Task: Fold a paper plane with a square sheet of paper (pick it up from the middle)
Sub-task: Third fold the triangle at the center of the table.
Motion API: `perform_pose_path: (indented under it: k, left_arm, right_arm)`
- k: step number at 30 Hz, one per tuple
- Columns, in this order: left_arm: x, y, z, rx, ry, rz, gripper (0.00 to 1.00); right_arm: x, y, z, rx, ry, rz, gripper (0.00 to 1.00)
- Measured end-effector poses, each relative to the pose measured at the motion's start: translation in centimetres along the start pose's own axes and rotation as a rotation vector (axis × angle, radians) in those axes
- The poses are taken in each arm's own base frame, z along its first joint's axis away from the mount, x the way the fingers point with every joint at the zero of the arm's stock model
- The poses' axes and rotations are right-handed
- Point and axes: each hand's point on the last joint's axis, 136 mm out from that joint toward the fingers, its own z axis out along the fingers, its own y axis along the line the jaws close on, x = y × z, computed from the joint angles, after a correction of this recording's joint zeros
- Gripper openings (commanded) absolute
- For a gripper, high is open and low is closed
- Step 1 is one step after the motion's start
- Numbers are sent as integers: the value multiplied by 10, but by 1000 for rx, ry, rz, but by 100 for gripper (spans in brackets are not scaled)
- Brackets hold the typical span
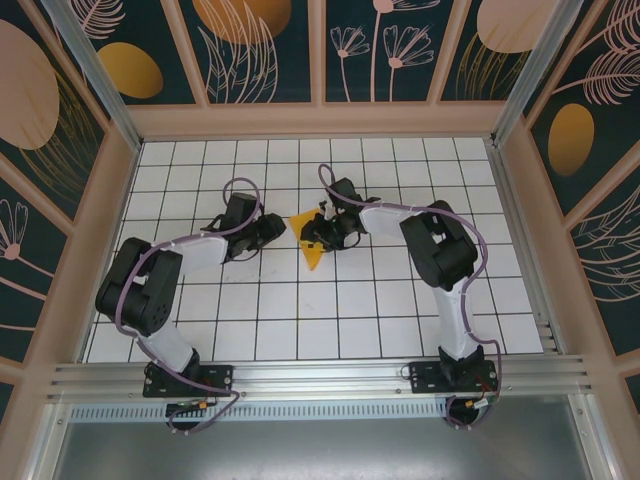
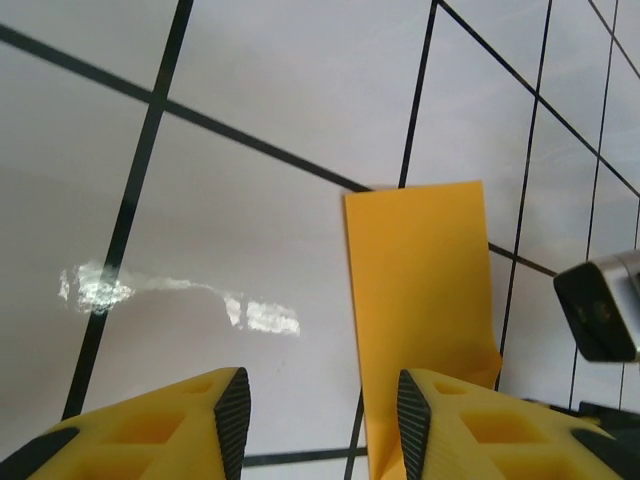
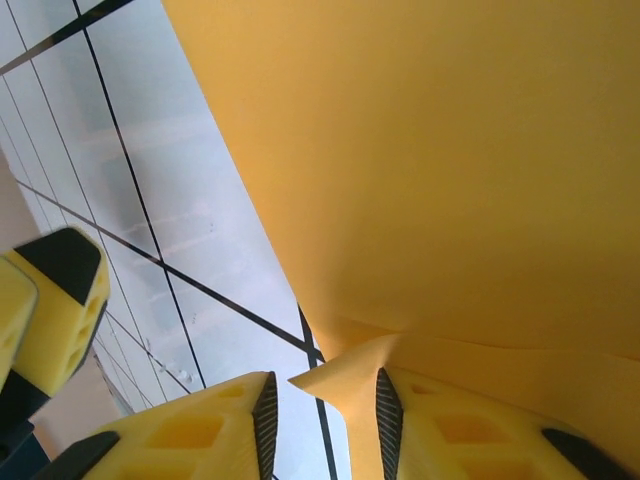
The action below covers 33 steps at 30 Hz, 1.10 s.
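Note:
The square sheet of paper (image 1: 309,252) lies on the white tiled floor as an orange-yellow, pointed triangular form, its tip toward the near side. My left gripper (image 1: 277,227) is low beside its left edge. In the left wrist view the left gripper (image 2: 322,420) is open with bare floor and a strip of the paper showing between the pads, and the paper (image 2: 420,270) runs on beneath the right finger. My right gripper (image 1: 314,237) is over the paper's right part. In the right wrist view the right gripper (image 3: 322,425) is open; a raised corner of the paper (image 3: 450,150) pokes between the jaws, resting against the right pad.
The tiled floor (image 1: 380,300) is boxed in by patterned walls with a wooden frame (image 1: 320,120). An aluminium rail (image 1: 320,375) carries both arm bases at the near edge. The two grippers are close together, about one tile apart.

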Motion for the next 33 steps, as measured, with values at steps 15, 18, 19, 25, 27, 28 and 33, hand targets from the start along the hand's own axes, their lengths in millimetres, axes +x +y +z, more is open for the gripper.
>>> perform_pose_path:
  k: [15,18,19,25,27,28,33]
  left_arm:
    - [31,-10,-36,181,32,37,46]
    - [38,-14,-37,229,55,51,44]
    - [40,-16,-38,241,61,56,44]
    - [44,-32,-37,310,68,93,42]
    - [48,-32,-33,314,79,101,40]
    - [51,-31,-30,311,88,102,38]
    - [62,-20,-15,277,132,91,30]
  right_arm:
    - [-1,3,-2,-18,-17,-5,46]
    - [-1,3,-3,-19,-18,0,46]
    - [-1,4,-3,-19,-19,1,46]
    - [-2,5,-4,-20,-22,6,47]
    - [-2,4,-5,-17,-26,7,47]
    - [-2,4,-5,-15,-28,9,47]
    - [0,-2,-7,0,-37,26,36]
